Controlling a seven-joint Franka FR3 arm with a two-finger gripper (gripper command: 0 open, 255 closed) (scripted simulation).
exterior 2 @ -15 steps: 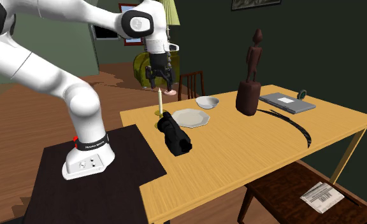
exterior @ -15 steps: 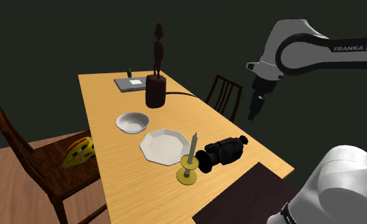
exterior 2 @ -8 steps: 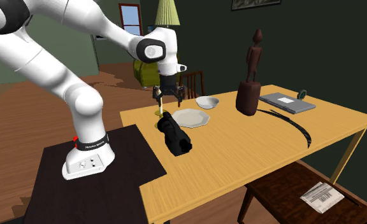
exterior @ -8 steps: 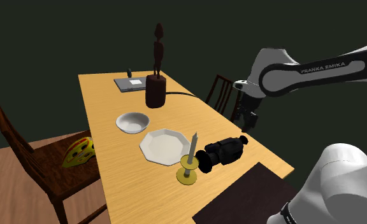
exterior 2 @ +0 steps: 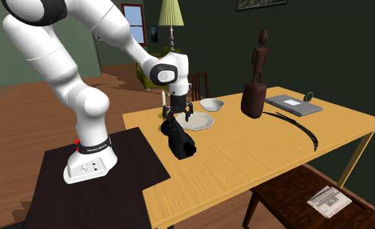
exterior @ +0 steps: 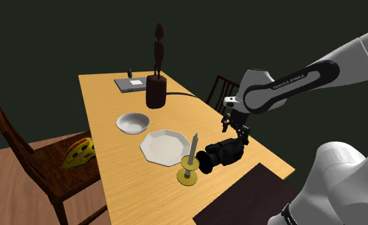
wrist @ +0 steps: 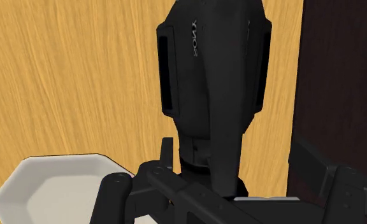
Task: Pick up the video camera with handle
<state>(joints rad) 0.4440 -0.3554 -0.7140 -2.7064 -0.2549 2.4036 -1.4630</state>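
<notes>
**Fingers [wrist: 118, 198] released above camera [exterior: 224, 153]**

We see the fingers spread apart over one end of the black camera, not clasping it. It lies on the surface [exterior: 106, 108] near the edge, just beside the candle [exterior: 193, 148] and the plate [exterior: 163, 146].

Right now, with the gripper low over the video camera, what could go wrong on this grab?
1. The candle stands right beside the video camera; a nudged camera could tip it.
2. The open gripper sits over one end of the camera, not its middle, so a lift from there may tilt or slip.
3. The camera lies near the edge of the table; a push might slide it off.
</notes>
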